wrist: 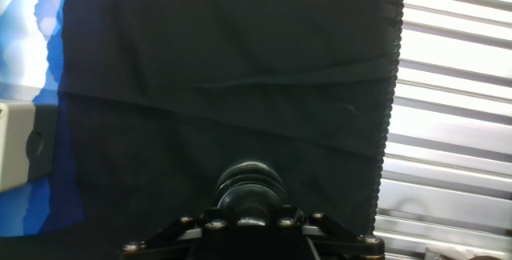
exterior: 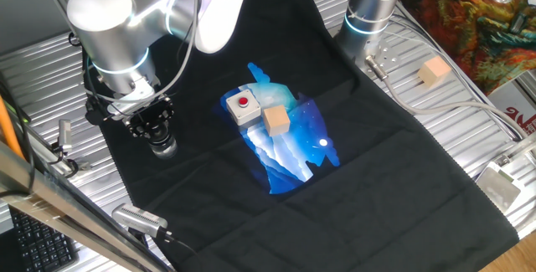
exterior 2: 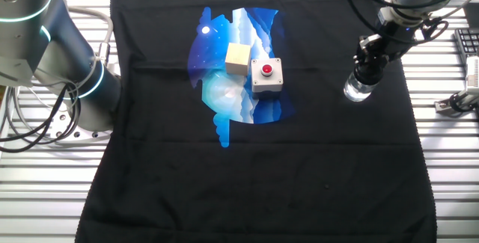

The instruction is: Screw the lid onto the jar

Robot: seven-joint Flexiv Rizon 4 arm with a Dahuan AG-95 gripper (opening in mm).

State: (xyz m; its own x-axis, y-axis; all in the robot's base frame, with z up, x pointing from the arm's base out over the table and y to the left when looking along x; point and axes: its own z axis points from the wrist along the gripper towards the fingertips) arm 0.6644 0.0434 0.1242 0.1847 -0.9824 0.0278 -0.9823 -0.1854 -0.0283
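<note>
Pinching the lid (wrist: 250,186) atop the jar (exterior 2: 358,89), near the black cloth's (exterior 2: 299,168) edge.

Standing upright, jar axis running vertical under the gripper (exterior 2: 370,57), fingers closing on the black cap, pointing straight down; sitting well apart from the grey box (exterior 2: 266,75) and wooden cube (exterior 2: 238,58).

2 wooden cubes (exterior: 276,120) (exterior: 434,72), 1 grey button box (exterior: 242,107), 1 jar (exterior 2: 358,88), 1 black cloth (exterior: 377,171).

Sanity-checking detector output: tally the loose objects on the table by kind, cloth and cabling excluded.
wooden cubes: 2
grey button box: 1
glass jar: 1
black lid: 1
Total: 5
</note>
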